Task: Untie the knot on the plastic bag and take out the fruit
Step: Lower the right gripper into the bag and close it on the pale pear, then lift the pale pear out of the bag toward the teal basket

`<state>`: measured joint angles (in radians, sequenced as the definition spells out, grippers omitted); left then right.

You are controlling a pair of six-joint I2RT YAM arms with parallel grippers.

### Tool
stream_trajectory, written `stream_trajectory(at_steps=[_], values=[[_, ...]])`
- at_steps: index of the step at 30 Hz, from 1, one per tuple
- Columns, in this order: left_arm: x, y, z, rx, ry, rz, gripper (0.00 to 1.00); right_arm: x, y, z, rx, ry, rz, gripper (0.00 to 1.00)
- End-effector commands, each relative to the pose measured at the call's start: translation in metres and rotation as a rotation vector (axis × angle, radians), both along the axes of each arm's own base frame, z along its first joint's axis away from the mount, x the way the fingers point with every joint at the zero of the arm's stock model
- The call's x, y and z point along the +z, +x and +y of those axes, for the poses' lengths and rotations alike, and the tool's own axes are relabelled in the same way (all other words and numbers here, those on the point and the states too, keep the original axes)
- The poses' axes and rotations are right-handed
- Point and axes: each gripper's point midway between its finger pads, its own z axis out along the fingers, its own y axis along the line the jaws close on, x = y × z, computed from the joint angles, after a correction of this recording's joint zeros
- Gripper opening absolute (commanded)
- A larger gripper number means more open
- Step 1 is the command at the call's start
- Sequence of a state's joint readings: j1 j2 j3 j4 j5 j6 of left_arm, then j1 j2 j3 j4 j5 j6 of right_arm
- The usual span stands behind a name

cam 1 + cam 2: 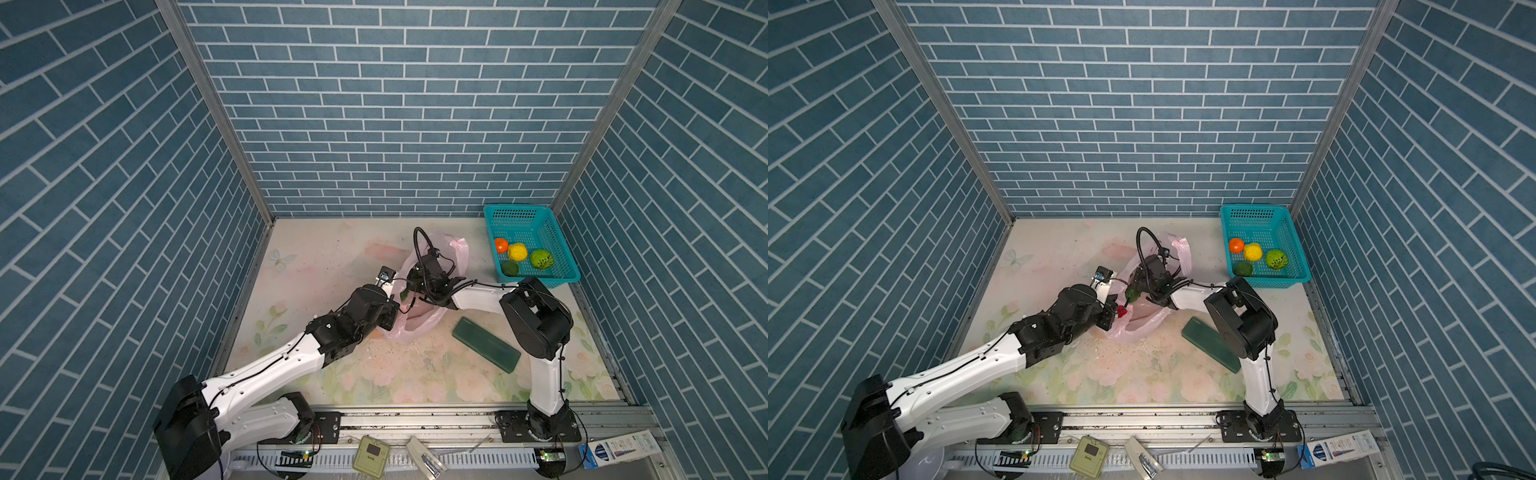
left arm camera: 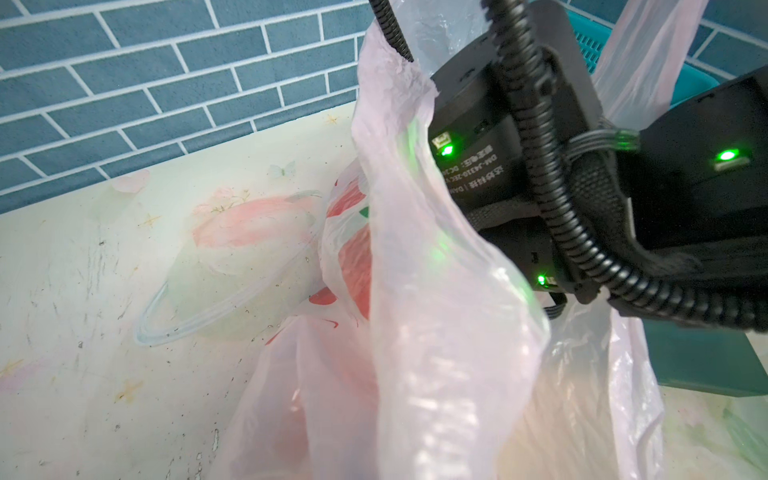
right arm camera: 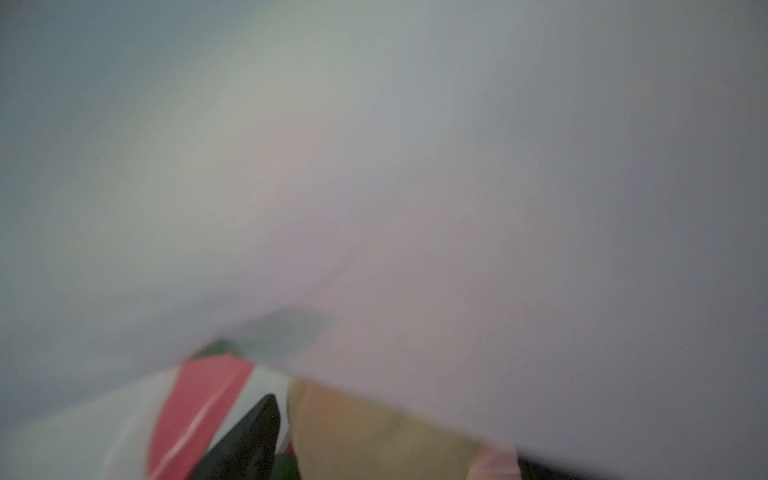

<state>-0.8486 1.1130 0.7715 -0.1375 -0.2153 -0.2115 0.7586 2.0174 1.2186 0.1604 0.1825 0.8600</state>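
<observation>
Slumping in the middle of the counter [image 1: 332,257]: plastic bag [image 1: 419,326], mouth gaping, handle loops hanging loose, no knot showing, so untying judged done. Showing inside it: a glossy dark green fruit [image 1: 1132,294] and, blurred, what seems a peach-coloured fruit [image 3: 374,432], so emptying judged unfinished. Pinching the bag's near-left rim: left end effector [image 1: 394,312], jaws fully closed. Reaching into the mouth from the right: right end effector [image 1: 412,286], jaws buried under film; cannot tell whether gaping or gripping. Sitting in the teal basket [image 1: 532,226] at far right: orange fruit [image 1: 501,244], yellow fruit [image 1: 517,252], bright green fruit [image 1: 541,259], small dark green fruit [image 1: 510,268]. Lying near-right of the bag: flat dark green block [image 1: 486,345].
</observation>
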Motion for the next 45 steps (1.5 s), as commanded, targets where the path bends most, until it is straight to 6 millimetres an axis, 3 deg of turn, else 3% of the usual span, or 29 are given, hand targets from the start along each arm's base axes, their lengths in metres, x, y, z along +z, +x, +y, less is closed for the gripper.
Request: stream_trajectory(at_steps=[1, 4, 7, 10, 14, 16, 33, 45], values=[[-0.007, -0.001, 0.0, -0.013, 0.013, 0.015, 0.0, 0.004, 0.016, 0.009, -0.037, 0.056, -0.015, 0.86], [-0.007, -0.003, 0.0, -0.015, 0.009, 0.019, 0.0, 0.001, 0.02, 0.013, -0.032, 0.059, -0.015, 0.87], [-0.008, -0.004, 0.001, -0.015, 0.011, 0.022, 0.0, -0.001, 0.021, 0.013, -0.034, 0.064, -0.023, 0.74], [-0.009, -0.005, 0.002, -0.012, 0.014, 0.022, 0.0, 0.005, 0.02, 0.012, -0.033, 0.079, -0.039, 0.68], [-0.012, -0.004, 0.005, -0.001, 0.02, 0.023, 0.0, 0.011, 0.011, 0.009, -0.016, 0.094, -0.037, 0.53], [-0.013, -0.003, 0.007, 0.011, 0.019, 0.019, 0.0, 0.015, 0.004, 0.009, 0.0, 0.11, -0.033, 0.5], [-0.011, 0.007, 0.01, 0.056, 0.025, -0.035, 0.0, 0.06, -0.084, 0.011, 0.23, 0.108, 0.018, 0.49], [-0.004, 0.005, 0.014, 0.059, 0.02, -0.049, 0.0, 0.134, -0.105, 0.001, 0.307, 0.02, -0.062, 0.49]])
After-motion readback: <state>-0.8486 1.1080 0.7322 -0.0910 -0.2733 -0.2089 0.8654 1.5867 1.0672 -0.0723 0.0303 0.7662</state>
